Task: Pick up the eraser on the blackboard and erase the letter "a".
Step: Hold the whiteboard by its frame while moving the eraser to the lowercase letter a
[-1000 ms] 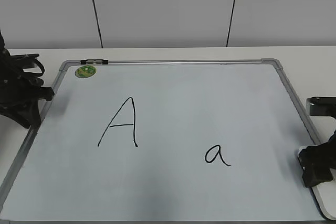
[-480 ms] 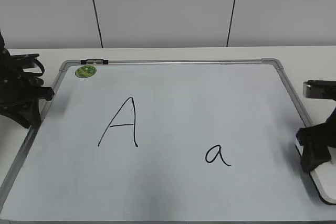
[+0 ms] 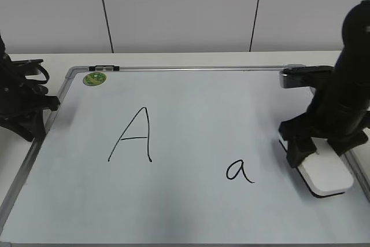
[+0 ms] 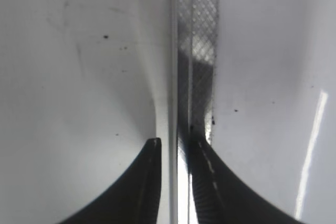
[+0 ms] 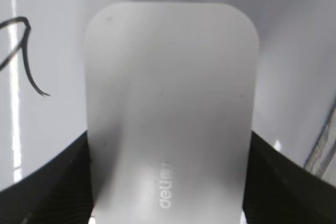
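The whiteboard (image 3: 202,102) lies flat on the table. The letter "a" (image 3: 238,172) is at its lower right; its tail shows in the right wrist view (image 5: 21,56). My right gripper (image 3: 321,153) is shut on the white eraser (image 3: 326,176), which is a little above the board just right of the "a". In the right wrist view the eraser (image 5: 168,103) fills the space between the jaws (image 5: 168,182). My left gripper (image 3: 47,105) sits at the board's left edge, its jaws (image 4: 174,148) closed on the metal frame (image 4: 197,51).
A large capital "A" (image 3: 134,134) is drawn left of centre. A round green magnet (image 3: 93,78) sits at the board's top left corner, beside a small black clip (image 3: 104,68) on the frame. A white wall stands behind the table.
My right gripper has carried the eraser from the board's right edge leftward over the board and is still moving toward the "a". The left arm has not moved.
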`<state>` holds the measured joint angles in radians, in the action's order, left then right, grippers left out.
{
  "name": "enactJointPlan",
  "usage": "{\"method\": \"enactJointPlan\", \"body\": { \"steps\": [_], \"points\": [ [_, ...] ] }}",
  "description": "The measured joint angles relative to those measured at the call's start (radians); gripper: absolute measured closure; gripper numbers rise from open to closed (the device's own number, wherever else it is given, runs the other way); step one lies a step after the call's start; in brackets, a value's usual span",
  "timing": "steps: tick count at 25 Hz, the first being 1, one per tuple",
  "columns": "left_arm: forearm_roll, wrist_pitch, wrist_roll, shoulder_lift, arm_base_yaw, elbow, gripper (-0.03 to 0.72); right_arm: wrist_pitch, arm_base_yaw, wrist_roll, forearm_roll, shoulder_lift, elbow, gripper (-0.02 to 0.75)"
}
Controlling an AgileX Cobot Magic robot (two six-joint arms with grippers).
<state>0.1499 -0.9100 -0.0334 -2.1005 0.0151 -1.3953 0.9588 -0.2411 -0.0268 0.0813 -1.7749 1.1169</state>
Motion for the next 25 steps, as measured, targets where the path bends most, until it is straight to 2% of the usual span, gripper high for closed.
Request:
{"method": "enactJointPlan", "body": {
  "steps": [16,25],
  "points": [
    [0.006,0.0,0.0,0.0,-0.002,0.0,0.522,0.004,-0.145,0.004,-0.009,-0.244,0.199,0.199],
    [0.016,0.002,0.0,-0.002,-0.002,0.0,0.515,0.013,-0.165,0.004,-0.02,-0.263,0.214,0.2]
  ]
}}
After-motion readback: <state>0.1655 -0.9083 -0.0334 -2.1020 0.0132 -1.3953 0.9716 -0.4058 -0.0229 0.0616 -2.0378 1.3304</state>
